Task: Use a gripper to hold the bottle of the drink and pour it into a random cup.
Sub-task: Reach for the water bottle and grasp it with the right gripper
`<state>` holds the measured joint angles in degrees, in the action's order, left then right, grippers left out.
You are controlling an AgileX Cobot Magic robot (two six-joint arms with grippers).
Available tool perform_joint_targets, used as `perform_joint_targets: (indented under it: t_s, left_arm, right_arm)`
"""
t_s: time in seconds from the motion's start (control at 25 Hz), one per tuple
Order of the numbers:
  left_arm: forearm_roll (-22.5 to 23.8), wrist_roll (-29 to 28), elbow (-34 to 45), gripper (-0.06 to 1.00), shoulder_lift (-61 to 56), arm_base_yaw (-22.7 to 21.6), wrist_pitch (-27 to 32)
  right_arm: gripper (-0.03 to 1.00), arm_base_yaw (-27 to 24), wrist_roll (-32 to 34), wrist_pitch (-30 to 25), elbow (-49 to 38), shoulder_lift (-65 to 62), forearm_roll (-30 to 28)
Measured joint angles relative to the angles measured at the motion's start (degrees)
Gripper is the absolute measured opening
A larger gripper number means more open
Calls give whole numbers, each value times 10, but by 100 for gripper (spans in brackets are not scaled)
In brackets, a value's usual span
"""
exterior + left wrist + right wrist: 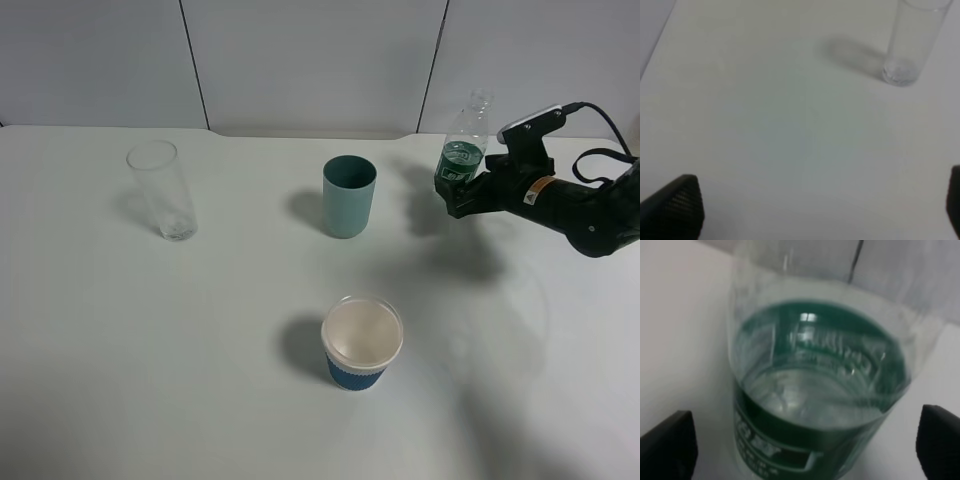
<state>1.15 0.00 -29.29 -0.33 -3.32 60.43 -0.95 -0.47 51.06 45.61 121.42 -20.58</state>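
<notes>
The bottle (462,150) is clear with a dark green label and no cap, and it stands upright at the back right of the table. My right gripper (460,192) reaches around its lower part from the right. In the right wrist view the bottle (820,390) sits between the two black fingertips (667,447), with bare table showing on each side, so the jaws are open and not touching it. The teal cup (349,195) stands to the left of the bottle, about a hand's width away. My left gripper (812,210) is open over bare table and holds nothing.
A tall clear glass (165,190) stands at the back left, and the left wrist view shows it too (912,40). A white paper cup with a blue sleeve (361,342) stands in front of the teal cup. The white table (150,380) meets a grey wall behind.
</notes>
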Motion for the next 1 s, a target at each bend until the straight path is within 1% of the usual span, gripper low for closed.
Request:
perform_joint_targets:
  t_s: [0.16, 0.32, 0.44, 0.8, 1.0]
  left_arm:
    - [0, 0, 0, 98, 0, 0, 0]
    - [0, 0, 0, 98, 0, 0, 0]
    - [0, 0, 0, 98, 0, 0, 0]
    - [0, 0, 0, 98, 0, 0, 0]
    - [0, 0, 0, 98, 0, 0, 0]
  right_arm:
    - [87, 0, 0, -3, 10, 10, 0]
    - [88, 0, 0, 27, 12, 11, 1]
    - [88, 0, 0, 33, 23, 11, -3]
    - [88, 0, 0, 19, 63, 11, -51]
    - [87, 0, 1, 19, 63, 16, -55]
